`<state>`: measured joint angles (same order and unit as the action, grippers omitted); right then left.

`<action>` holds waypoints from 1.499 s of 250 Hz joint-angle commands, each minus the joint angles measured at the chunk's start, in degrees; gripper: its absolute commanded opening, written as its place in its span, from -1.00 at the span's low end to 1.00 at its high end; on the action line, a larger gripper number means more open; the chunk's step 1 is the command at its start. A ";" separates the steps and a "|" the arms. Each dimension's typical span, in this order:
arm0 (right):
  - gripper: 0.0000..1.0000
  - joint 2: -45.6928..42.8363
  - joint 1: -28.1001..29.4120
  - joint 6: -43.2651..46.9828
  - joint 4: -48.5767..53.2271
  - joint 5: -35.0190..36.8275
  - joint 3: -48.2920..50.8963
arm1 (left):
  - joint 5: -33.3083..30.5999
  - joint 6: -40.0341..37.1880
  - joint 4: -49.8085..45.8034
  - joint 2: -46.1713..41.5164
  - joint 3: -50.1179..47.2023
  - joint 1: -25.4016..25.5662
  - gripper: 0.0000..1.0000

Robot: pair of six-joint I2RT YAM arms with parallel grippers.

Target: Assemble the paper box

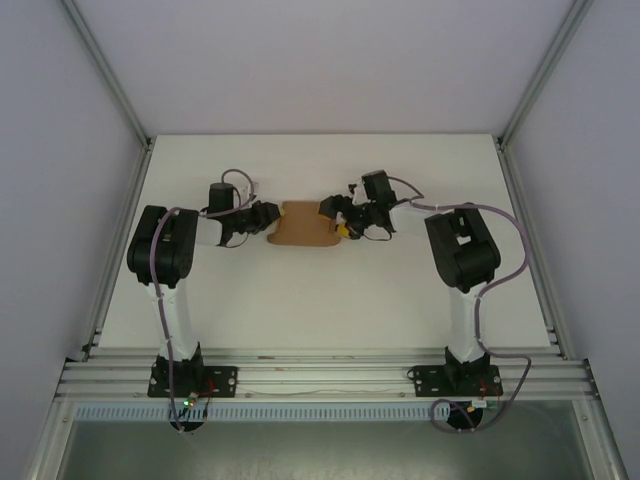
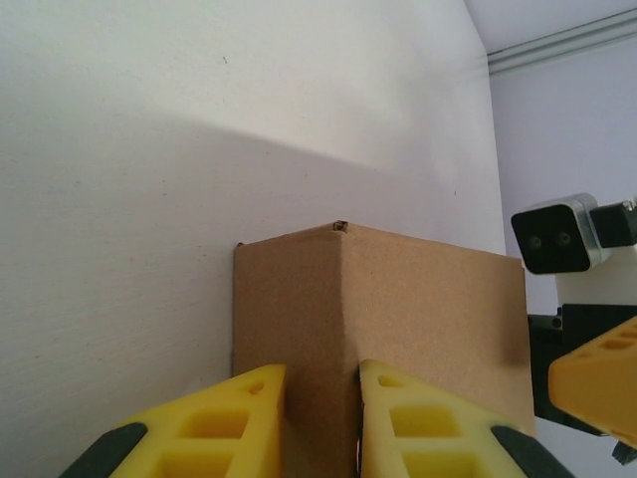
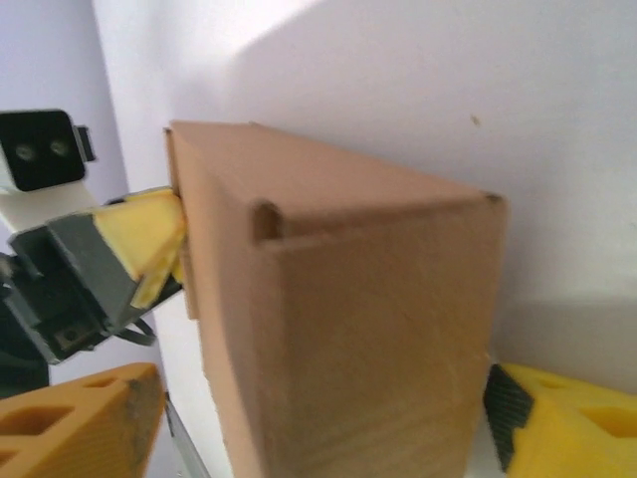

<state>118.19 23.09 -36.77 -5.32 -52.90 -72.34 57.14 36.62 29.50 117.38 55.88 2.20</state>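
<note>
Folded brown paper box [image 1: 303,225] lies on tabletop [image 1: 300,320]. Left tool [image 2: 320,408] pinches box's left end, narrow, likely anchoring it. Right tool [image 3: 318,398] straddles box's right end, wide, not gripping, seemingly poised to squeeze.

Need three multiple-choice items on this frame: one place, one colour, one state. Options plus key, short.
1. Where is the box?
A. at the near edge
B. between the left gripper and right gripper
C. far left corner

2. The left gripper's fingers are:
A. yellow
B. blue
C. white

3. The box is:
A. a flat sheet
B. torn in two
C. folded up, walls standing

Key:
1 B, top view shows a gripper at each end.
2 A, left wrist view shows yellow fingers.
3 C, right wrist view shows folded faces and corners.
</note>
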 commanded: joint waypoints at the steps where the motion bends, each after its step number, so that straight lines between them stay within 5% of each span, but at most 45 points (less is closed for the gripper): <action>1: 0.52 0.98 0.50 -2.89 -6.77 -3.78 -1.84 | 1.54 0.12 1.49 1.54 -0.74 -0.35 -0.48; 72: -0.03 -1.18 0.49 -6.86 -8.49 -5.73 -1.65 | 3.25 -0.51 3.48 -3.73 1.31 -0.35 -0.30; 102: -0.15 -4.13 0.41 -8.06 -5.54 -4.44 -1.49 | 2.04 -4.62 0.01 -7.73 2.61 -0.35 0.20; 123: -0.16 -6.30 -0.05 -10.44 -2.56 -4.45 -1.95 | -1.41 -11.88 -5.46 -13.96 3.04 -0.26 0.99; 170: -0.24 -8.75 -3.00 -25.28 1.58 -6.98 -2.22 | -4.89 -34.31 -12.36 -27.55 -0.53 2.30 0.99; 225: -0.30 -8.75 -5.47 -35.97 9.49 -19.07 -5.95 | -11.63 -81.20 -47.18 -38.74 1.43 12.85 0.99; 256: -0.31 -10.70 -5.64 -35.05 15.76 -20.58 -6.90 | -16.56 -81.92 -42.24 -43.69 -2.20 13.93 0.99; 288: -0.32 -13.39 -5.60 -40.81 10.75 -20.07 -4.19 | -18.64 -85.50 -41.45 -45.91 -3.55 14.63 0.99; 345: -0.33 -14.48 -4.74 -43.73 9.45 -21.08 -2.54 | -27.44 -88.06 -44.96 -40.73 2.17 18.25 0.99; 375: -0.33 -14.30 -4.21 -43.27 10.39 -21.59 -2.38 | -26.39 -89.45 -45.31 -39.17 3.49 18.59 0.99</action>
<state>105.45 17.89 -78.83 5.17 -71.99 -75.18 32.62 -49.21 -13.52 77.03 57.14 20.29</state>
